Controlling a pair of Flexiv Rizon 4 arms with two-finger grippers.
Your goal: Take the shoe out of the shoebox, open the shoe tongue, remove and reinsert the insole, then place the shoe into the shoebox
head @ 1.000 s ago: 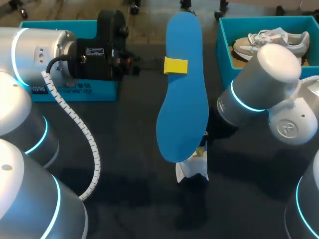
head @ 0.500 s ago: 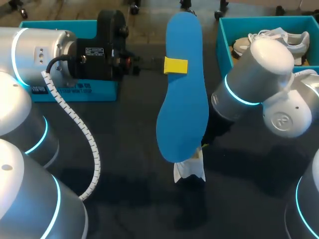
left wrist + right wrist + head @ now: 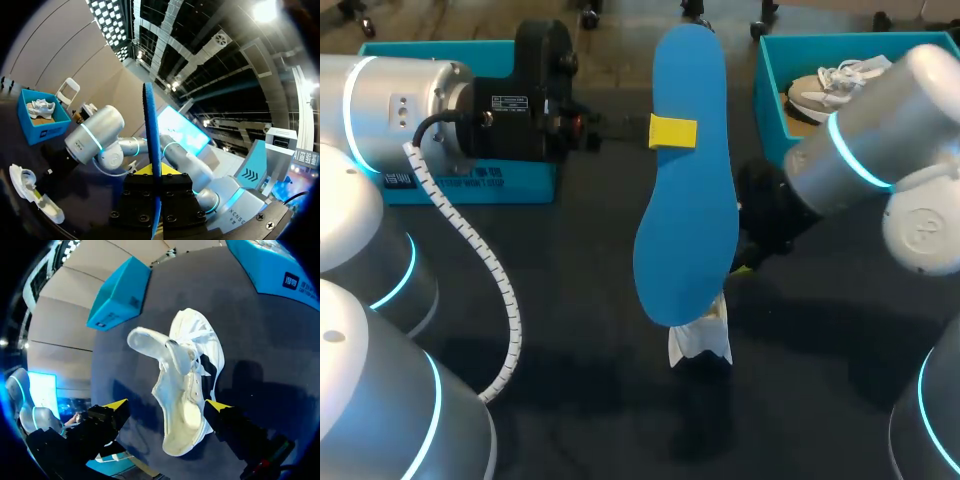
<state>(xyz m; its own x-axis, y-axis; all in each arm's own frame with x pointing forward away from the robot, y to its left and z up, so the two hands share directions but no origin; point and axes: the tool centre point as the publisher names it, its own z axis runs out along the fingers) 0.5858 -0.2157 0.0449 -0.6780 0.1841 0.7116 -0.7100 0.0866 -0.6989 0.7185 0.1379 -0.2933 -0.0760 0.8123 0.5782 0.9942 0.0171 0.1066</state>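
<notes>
Left hand (image 3: 154,172) raised, clamped on insole (image 3: 688,170); right hand (image 3: 166,407) low (fingers spread wide).

From my head view, soft overhead light falls evenly on the dark grey table (image 3: 570,330). It leaves a blurred shadow under the long, flat blue foam insole (image 3: 688,170) and pale glare on the glossy silver shells of my left arm (image 3: 390,100) and right arm (image 3: 880,150). In my right wrist view the white laced sneaker (image 3: 187,385) shows bright against the dim table, with soft dark shadows beside it.
</notes>
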